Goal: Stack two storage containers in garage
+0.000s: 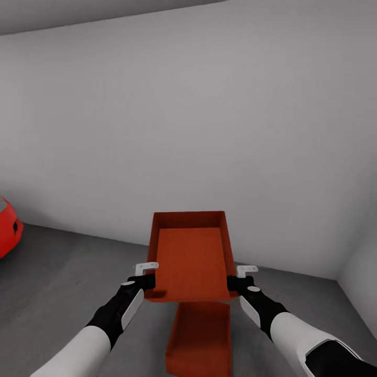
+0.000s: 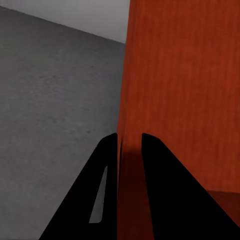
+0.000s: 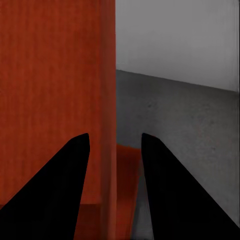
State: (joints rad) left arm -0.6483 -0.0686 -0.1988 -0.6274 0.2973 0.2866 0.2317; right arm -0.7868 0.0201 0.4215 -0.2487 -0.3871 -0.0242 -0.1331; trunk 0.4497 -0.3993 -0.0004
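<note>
Left gripper [image 1: 148,283]: clamped on the left wall of the upper container [image 1: 191,256]. Right gripper [image 1: 235,284]: clamped on its right wall; the wall runs between its fingers [image 3: 55,185].
Upper container: red-orange, rectangular, open-topped, smooth walls, finely ribbed bottom; held in the air, tilted.
Lower container [image 1: 201,337]: alike, resting directly beneath on the floor [image 1: 57,272], dark grey concrete.
Surroundings: grey-white wall [image 1: 209,115]; red car [image 1: 8,228] at far left.

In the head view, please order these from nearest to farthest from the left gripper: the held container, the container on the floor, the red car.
1. Held container, in the left gripper.
2. Floor container, below, to its right.
3. Red car, far left.
</note>
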